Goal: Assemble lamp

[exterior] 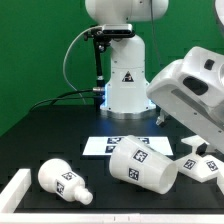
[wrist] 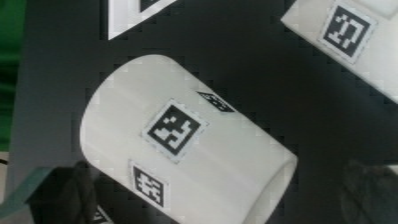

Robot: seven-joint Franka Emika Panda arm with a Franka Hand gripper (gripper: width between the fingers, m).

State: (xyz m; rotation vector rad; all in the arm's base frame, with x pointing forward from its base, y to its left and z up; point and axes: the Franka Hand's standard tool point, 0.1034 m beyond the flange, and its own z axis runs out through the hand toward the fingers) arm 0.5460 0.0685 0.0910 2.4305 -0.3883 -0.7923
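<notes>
The lamp shade [exterior: 140,160], a white truncated cone with square tags, lies on its side on the black table at the middle front. It fills the wrist view [wrist: 178,130]. The round-headed bulb [exterior: 62,180] lies at the exterior view's front left. The small base [exterior: 207,166] lies just to the right of the shade, partly hidden by my hand. My gripper [exterior: 192,148] hangs near the shade's right end. In the wrist view the gripper [wrist: 214,208] is open, with a dark blurred finger on each side of the shade's right end.
The marker board [exterior: 112,144] lies flat behind the shade and shows in the wrist view [wrist: 139,12]. Another white tagged part [wrist: 338,30] shows beyond the shade; I cannot tell which. A white rail [exterior: 14,190] borders the table's front left. The arm's pedestal [exterior: 128,85] stands behind.
</notes>
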